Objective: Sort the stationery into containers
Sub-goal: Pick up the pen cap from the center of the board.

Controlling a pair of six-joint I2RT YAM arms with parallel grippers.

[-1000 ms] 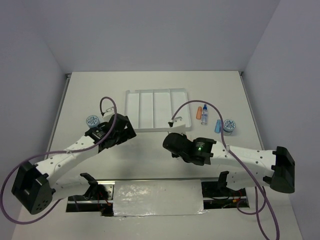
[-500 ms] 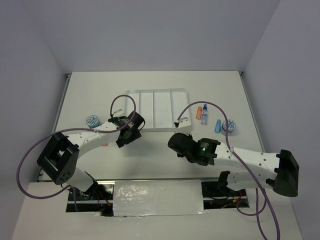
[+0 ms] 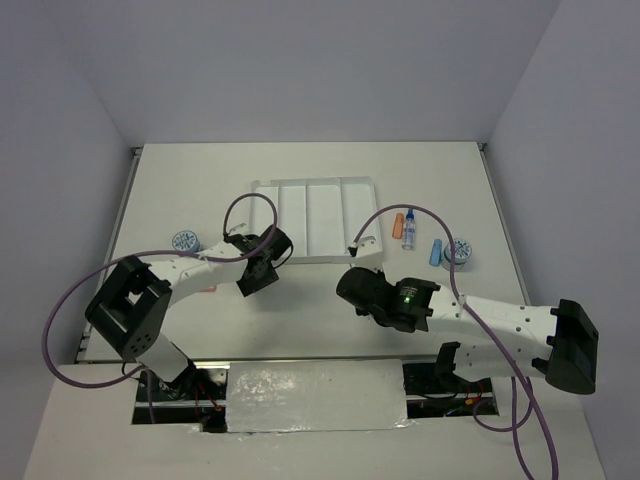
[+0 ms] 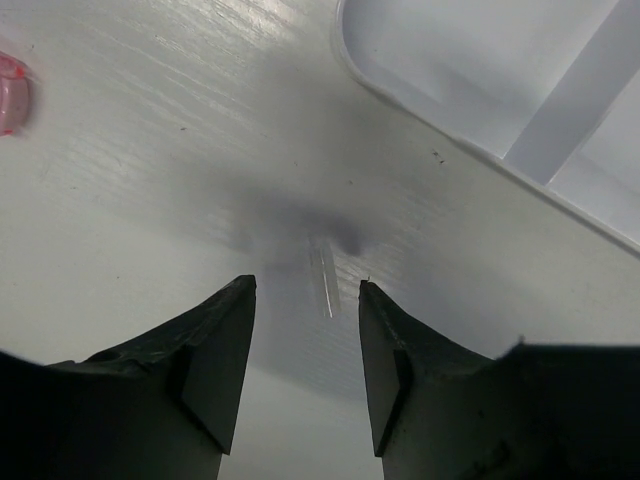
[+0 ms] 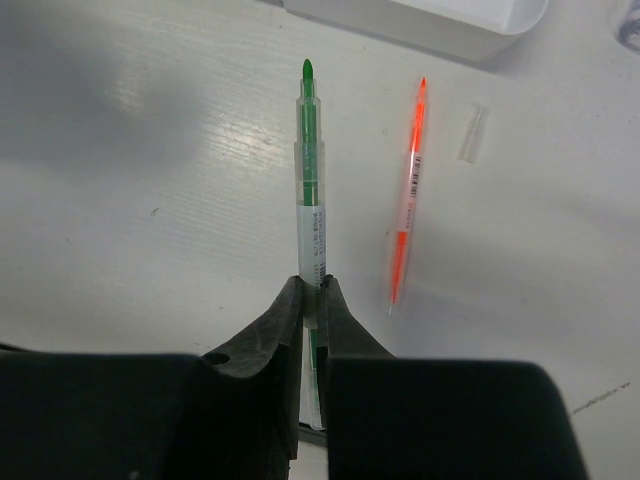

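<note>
The right gripper (image 5: 310, 292) is pressed together on the green pen (image 5: 311, 170), pinching its barrel near the back end. The pen is held above the table (image 3: 200, 180) just off the near edge of the tray (image 5: 430, 22), its tip aimed at that edge. In the right wrist view the orange pen (image 5: 408, 200) lies just to the right of the green one, roughly parallel and apart from it, also short of the tray. A small clear cap (image 5: 470, 133) lies past the orange pen, nearer the tray's corner, touching neither pen nor tray

The left gripper (image 4: 305, 298) hangs low over the table off the tray's near left corner, its jaws spread partway with nothing between the pads. A short clear tube (image 4: 324, 277) lies flat on the table just ahead of the gap between the fingertips, near the tray's rim but outside it. A pink piece (image 4: 10, 92) sits at the left edge of that view, well apart from the tray

Seen from above, the orange piece (image 3: 398, 227) and the bottle (image 3: 409, 232) lie side by side just right of the tray. The blue piece (image 3: 436, 252) is farther right, close against the right roll (image 3: 459, 250). The left roll (image 3: 184, 241) rests well left of the tray's near left corner
</note>
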